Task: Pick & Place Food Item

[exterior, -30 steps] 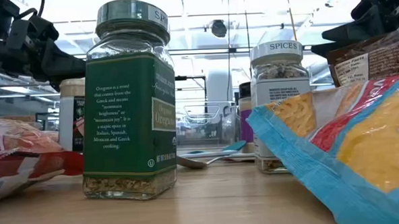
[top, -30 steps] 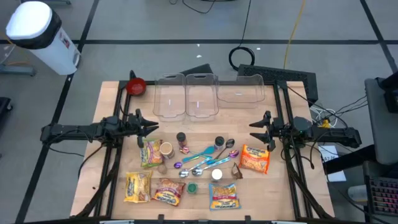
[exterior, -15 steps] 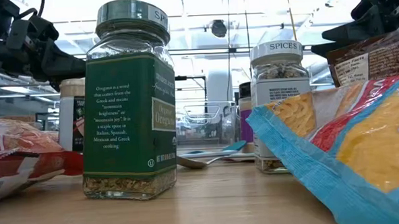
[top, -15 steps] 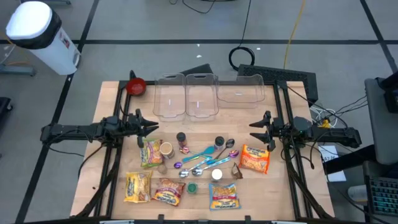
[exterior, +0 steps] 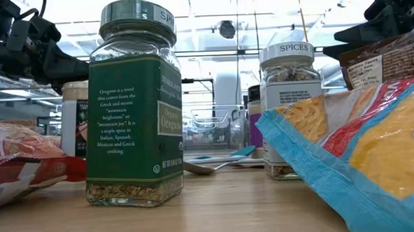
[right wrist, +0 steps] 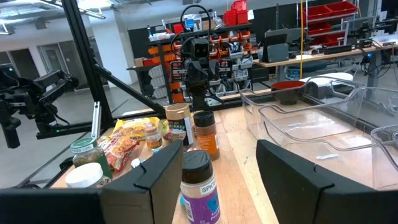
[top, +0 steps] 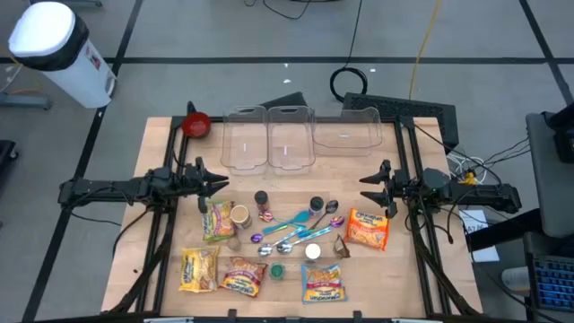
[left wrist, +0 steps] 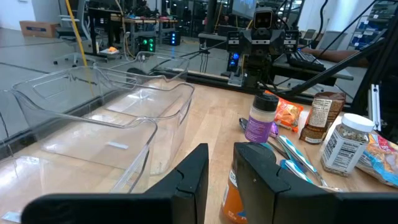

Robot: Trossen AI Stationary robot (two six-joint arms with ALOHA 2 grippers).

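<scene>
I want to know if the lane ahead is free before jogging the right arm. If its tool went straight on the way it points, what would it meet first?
Probably the left gripper, which faces it across the table. Depth is unclear, but the tool should clear the purple-labelled spice jar.

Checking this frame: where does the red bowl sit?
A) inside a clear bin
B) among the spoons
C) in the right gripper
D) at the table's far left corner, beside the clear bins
D: in the high view the red bowl rests on the table's far left corner, just left of the clear bins.
</scene>
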